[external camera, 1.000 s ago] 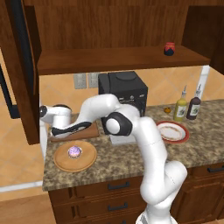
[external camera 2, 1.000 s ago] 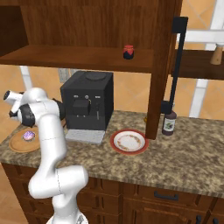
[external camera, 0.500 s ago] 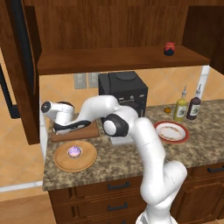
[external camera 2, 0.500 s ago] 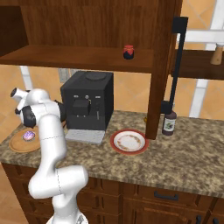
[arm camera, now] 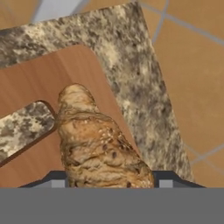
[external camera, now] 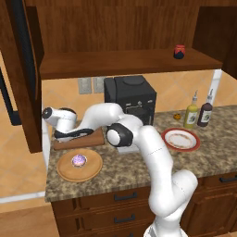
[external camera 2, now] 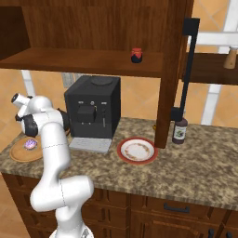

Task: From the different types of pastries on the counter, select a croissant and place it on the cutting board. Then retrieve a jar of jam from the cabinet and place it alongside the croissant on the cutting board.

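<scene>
first step nearly done: croissant (arm camera: 98, 144) lies on the board (arm camera: 39, 87) near its slotted end, at the counter's (arm camera: 131, 65) left edge. gripper (external camera: 69, 134) state unclear. next: jam (external camera: 179, 51) on the cabinet shelf.

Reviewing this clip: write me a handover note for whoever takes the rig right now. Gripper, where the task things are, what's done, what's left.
Gripper: over the cutting board, croissant between its fingers; whether gripped or released cannot be told.
Cupcake sits on the round board.
Jar of jam is on the cabinet shelf, untouched.
Done: croissant brought to the cutting board.
Left: confirm release, fetch the jam, set it beside the croissant.
</scene>
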{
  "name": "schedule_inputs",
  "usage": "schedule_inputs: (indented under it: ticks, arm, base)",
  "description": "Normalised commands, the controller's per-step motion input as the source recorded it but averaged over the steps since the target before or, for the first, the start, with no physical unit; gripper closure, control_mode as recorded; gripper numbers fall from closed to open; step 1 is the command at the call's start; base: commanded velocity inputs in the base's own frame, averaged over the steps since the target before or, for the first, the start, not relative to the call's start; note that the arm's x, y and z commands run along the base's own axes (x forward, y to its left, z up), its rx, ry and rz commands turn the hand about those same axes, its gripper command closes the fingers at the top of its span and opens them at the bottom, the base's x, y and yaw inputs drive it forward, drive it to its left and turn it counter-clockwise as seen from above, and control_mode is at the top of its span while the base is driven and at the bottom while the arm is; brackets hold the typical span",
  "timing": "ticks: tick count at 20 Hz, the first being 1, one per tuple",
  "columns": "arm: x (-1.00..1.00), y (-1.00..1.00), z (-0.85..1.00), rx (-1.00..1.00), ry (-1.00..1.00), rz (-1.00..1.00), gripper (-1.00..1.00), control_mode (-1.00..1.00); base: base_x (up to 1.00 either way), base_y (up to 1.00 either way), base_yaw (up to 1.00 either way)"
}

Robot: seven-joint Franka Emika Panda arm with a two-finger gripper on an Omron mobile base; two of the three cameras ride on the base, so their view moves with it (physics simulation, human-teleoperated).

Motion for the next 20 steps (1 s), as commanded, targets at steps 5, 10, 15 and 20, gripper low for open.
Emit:
schedule_inputs:
  ticks: [5, 10, 15, 20]
  arm:
    - [0.0, 0.0, -0.58, 0.0, 0.0, -0.03, -1.0, -1.0]
    - [0.0, 0.0, -0.14, 0.05, 0.0, 0.0, -1.0, -1.0]
    - [-0.16, 0.0, 0.01, 0.08, -0.01, 0.0, -1.0, -1.0]
    - [-0.26, -0.01, 0.19, 0.11, -0.02, 0.0, -1.0, -1.0]
  base:
    - [0.0, 0.0, 0.0]
    - [0.0, 0.0, 0.0]
    - [0.0, 0.0, 0.0]
    - [0.0, 0.0, 0.0]
